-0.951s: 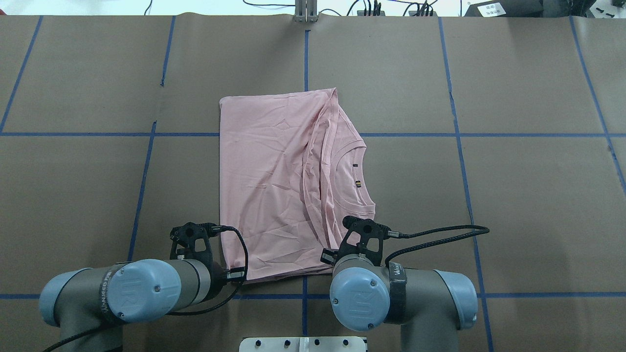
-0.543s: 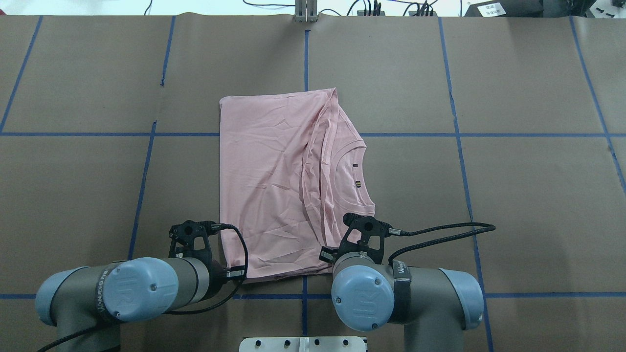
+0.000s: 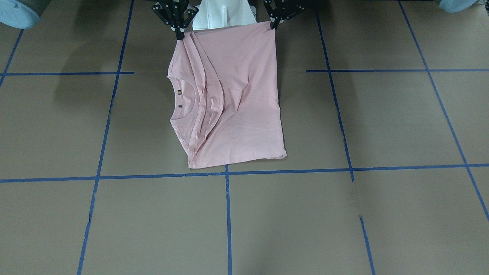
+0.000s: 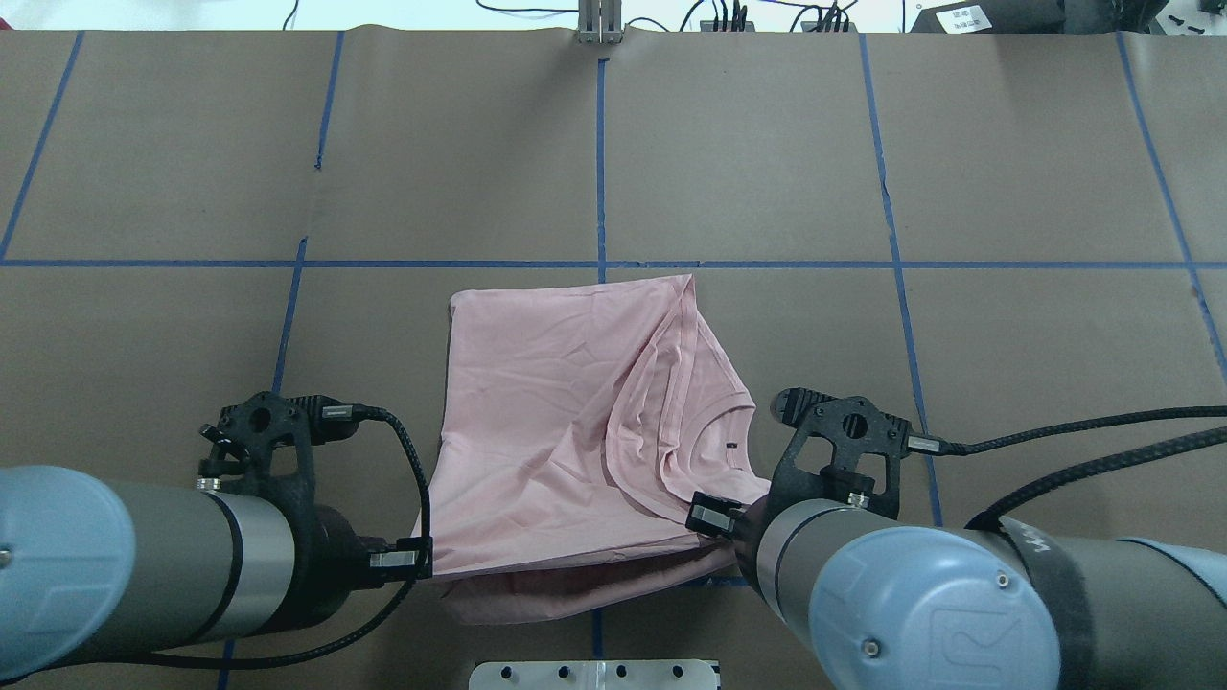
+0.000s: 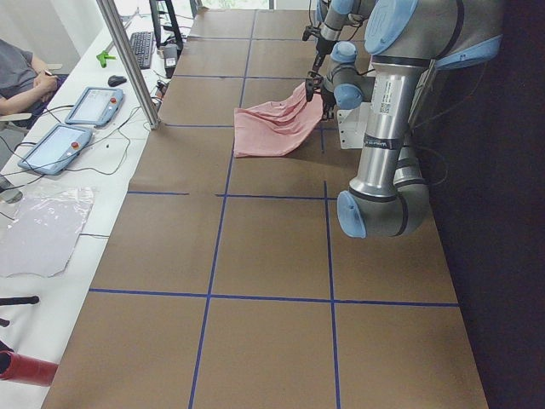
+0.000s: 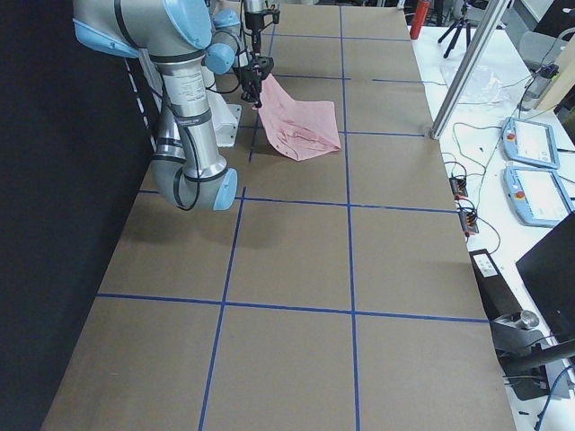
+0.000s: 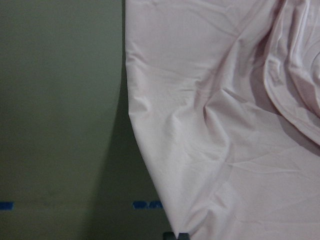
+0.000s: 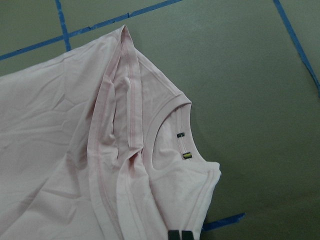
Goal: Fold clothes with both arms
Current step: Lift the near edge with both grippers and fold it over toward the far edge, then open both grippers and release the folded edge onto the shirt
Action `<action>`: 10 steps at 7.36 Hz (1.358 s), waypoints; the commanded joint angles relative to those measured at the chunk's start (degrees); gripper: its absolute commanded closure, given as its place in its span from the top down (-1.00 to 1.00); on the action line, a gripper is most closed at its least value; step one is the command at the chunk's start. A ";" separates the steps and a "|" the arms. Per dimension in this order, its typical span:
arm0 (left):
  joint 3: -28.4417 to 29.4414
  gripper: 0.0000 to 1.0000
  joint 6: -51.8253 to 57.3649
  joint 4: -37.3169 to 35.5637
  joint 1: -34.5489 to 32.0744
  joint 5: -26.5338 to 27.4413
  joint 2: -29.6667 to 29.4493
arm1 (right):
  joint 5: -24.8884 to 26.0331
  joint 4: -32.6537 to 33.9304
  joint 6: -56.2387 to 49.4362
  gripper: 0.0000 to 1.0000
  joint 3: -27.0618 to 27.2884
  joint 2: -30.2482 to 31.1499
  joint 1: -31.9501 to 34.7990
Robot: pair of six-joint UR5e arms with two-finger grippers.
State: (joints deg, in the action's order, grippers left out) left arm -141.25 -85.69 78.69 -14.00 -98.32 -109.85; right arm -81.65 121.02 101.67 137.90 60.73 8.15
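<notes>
Both near corners of the pink T-shirt (image 4: 566, 422) hang raised above the table (image 4: 1054, 383); its far part lies flat near the middle. The left arm (image 4: 144, 565) has its jaws pinching the near left corner, and the right arm (image 4: 920, 604) pinches the near right, collar-side corner. Held apart like this they keep the near edge taut, probably to carry it over the far edge.
</notes>
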 commanded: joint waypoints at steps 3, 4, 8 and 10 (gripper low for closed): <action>9.01 -1.00 8.84 -1.70 -7.06 -0.20 -7.36 | -0.09 -3.82 -3.83 -1.00 -8.22 -2.97 4.90; 14.54 -1.00 12.18 0.91 -11.18 -0.47 -8.70 | -0.44 -10.56 -6.90 -1.00 -14.61 -3.33 9.55; 46.20 1.00 30.01 27.53 -26.74 -1.08 -11.88 | -6.85 -35.43 -19.74 1.00 -55.54 -16.83 25.83; 45.89 1.00 34.62 27.57 -29.06 -6.16 -11.44 | -14.72 -37.43 -24.75 1.00 -57.13 -17.13 29.71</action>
State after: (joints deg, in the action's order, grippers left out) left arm -96.17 -53.95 105.28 -41.38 -101.93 -121.46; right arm -91.64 85.51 79.95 83.32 44.53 35.20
